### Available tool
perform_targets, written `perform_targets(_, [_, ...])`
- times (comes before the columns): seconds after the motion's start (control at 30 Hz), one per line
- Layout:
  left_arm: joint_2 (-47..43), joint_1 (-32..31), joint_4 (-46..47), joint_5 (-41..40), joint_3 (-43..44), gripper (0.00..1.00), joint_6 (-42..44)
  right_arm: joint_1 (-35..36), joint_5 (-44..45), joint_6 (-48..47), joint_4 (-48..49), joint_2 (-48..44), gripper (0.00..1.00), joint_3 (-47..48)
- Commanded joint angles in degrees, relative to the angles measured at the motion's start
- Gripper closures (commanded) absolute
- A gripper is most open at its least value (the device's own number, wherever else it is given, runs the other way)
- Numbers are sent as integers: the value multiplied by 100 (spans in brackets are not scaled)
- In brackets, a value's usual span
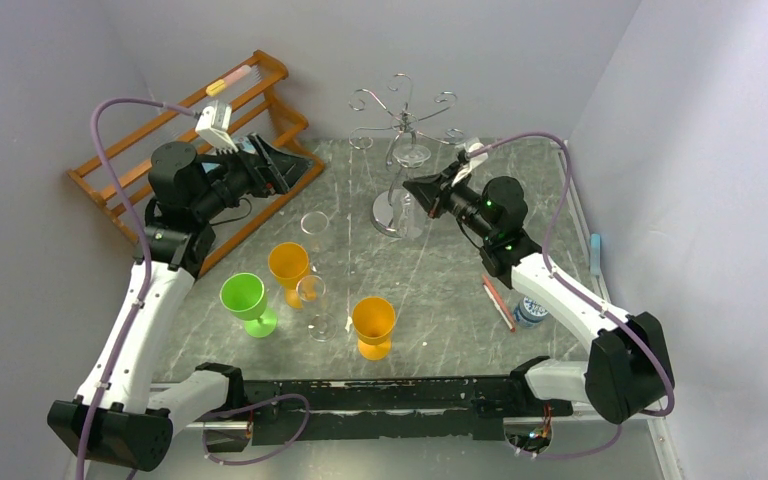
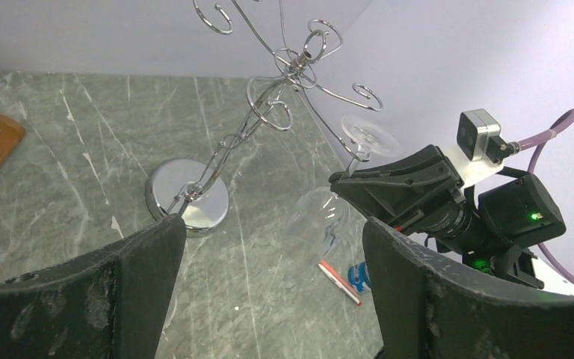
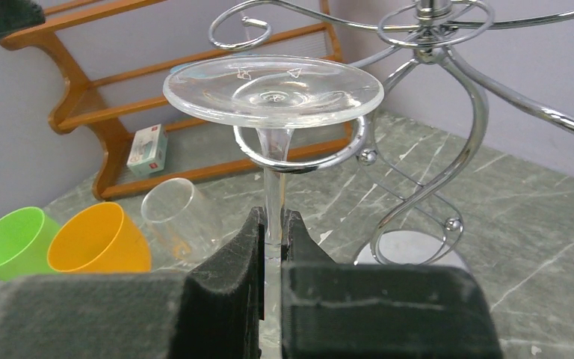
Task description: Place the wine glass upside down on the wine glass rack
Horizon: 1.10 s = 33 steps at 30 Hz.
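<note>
Pale lilac walls close in a grey marbled worktop, with the silver wine glass rack standing at its back centre. Your right fingers are pinched shut on the stem of the clear wine glass. It hangs bowl-down, its stem threaded through one curled arm and its foot just above that curl. Whether the foot bears on the wire, I cannot tell. Your left fingers are spread wide, holding nothing, near the orange wooden rack. Treat the glass as light, stiff, slick and brittle. The stem is the right hold, with a gentle squeeze, and the broad foot should carry the weight. A sideways knock against metal risks a chip.
</note>
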Motion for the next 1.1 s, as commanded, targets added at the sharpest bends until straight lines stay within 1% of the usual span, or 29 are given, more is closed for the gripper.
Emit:
perform_targets(0.0, [49,4,-35,4,-1,9,31,-28,471,-10,294,-55,100,57])
perform_targets(0.23, [36,4,-175,-105,-30,9,92,-23,781,82,181,118,100,94])
perform_targets(0.33, [26,4,-204,-131,-65,9,104,-27,859,94,173,173,96,90])
perform_targets(0.4, [21,4,-227,-152,-81,9,112,-24,860,92,126,217,91,103])
perform_targets(0.53, [29,4,-340,-189,-50,10,190,-16,922,69,-42,235,73,105])
perform_targets(0.6, [-32,4,-405,-279,-34,10,242,-17,898,-27,-258,215,68,151])
perform_targets(0.73, [-221,4,-269,-495,-188,8,259,-26,1017,-92,-371,117,62,108])
perform_targets(0.9, [-150,4,-477,-564,-144,9,309,-24,1051,-78,-453,-24,54,69])
perform_targets(0.97, [-151,4,-508,-596,-156,10,319,-25,1068,-78,-548,-132,50,30])
perform_targets(1.07, [-175,4,-606,-689,-175,9,386,-21,1106,-82,-798,-399,46,-50])
